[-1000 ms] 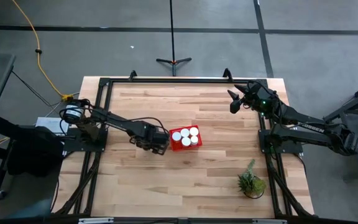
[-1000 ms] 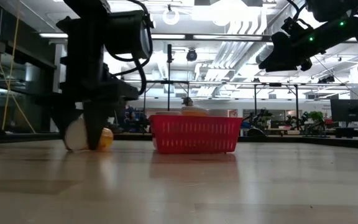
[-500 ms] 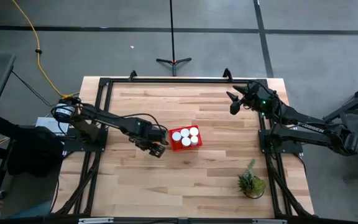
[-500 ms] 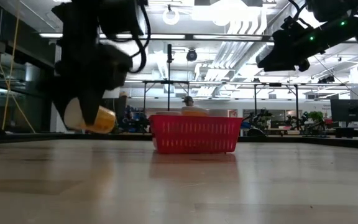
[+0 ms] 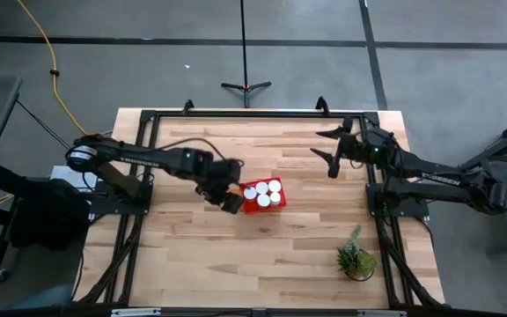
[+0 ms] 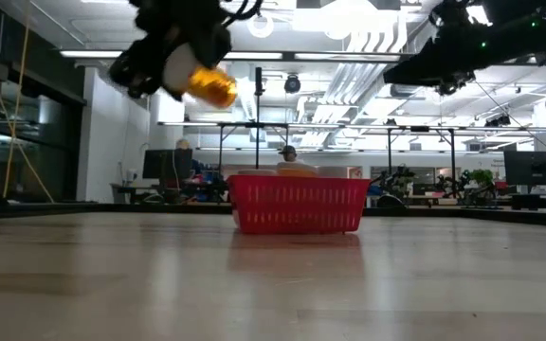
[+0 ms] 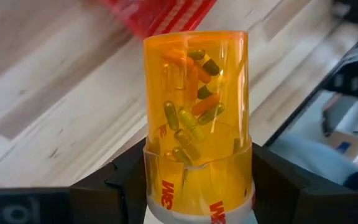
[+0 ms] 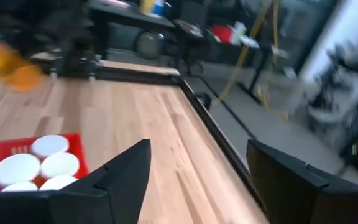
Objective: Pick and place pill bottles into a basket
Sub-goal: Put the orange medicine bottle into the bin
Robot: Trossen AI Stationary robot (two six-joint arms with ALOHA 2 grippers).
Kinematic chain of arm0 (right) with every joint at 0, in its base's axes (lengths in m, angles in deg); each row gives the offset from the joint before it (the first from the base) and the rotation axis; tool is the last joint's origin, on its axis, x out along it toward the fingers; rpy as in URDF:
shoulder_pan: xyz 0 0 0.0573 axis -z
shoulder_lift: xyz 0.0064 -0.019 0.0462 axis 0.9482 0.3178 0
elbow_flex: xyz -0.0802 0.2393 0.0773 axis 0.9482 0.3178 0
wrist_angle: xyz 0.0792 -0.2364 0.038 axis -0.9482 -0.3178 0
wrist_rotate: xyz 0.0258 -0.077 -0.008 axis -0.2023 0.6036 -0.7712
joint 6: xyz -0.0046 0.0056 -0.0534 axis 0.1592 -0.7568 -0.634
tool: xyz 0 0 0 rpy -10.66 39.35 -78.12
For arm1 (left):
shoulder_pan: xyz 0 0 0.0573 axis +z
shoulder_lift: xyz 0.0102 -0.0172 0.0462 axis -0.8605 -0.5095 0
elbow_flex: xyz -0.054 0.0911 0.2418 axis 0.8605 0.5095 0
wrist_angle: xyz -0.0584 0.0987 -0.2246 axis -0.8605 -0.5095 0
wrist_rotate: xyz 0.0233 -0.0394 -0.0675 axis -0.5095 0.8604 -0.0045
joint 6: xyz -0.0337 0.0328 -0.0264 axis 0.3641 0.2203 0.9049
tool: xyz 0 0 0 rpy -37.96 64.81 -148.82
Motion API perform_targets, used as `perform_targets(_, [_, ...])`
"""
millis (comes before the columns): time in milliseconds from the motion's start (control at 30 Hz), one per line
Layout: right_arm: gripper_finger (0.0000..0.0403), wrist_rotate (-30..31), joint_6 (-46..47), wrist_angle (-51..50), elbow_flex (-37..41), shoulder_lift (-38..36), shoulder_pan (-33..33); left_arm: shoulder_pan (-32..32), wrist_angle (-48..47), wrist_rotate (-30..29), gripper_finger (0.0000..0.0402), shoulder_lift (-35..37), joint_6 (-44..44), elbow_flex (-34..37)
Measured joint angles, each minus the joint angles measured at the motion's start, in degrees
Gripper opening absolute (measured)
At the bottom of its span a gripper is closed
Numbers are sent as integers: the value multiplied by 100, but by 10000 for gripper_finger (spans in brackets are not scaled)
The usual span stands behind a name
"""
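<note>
Above the bench [image 5: 192, 255], just left of the red basket [image 5: 263, 207], our left hand [image 5: 224, 189] had lifted a pill bottle [image 6: 206, 86] clear of the wood, clamped by its cap end. Five white-capped bottles [image 5: 266, 193] already stood inside the basket, so we judged release close. Farther off, our right hand [image 5: 332, 151] hung wide open.

Left gripper [image 5: 228, 195] raised, clamped; right gripper [image 5: 331, 151] fingers spread.

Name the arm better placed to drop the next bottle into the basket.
Left. The left gripper is shut on a pill bottle, raised beside the basket. The right gripper hangs open and empty near the table's far right edge.
</note>
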Motion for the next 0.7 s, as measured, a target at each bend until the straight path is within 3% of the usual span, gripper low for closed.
perform_targets(300, [270,63,-1434,676,0,66,-1100,696,170,255,252,4,159,-600])
perform_targets(567, [271,1140,-3281,1422,0,801,-1977,1087,1196,782,253,4,611,-637])
perform_targets(700, [271,1333,-4035,2126,0,1350,-2168,1183,1436,888,261,3,813,-637])
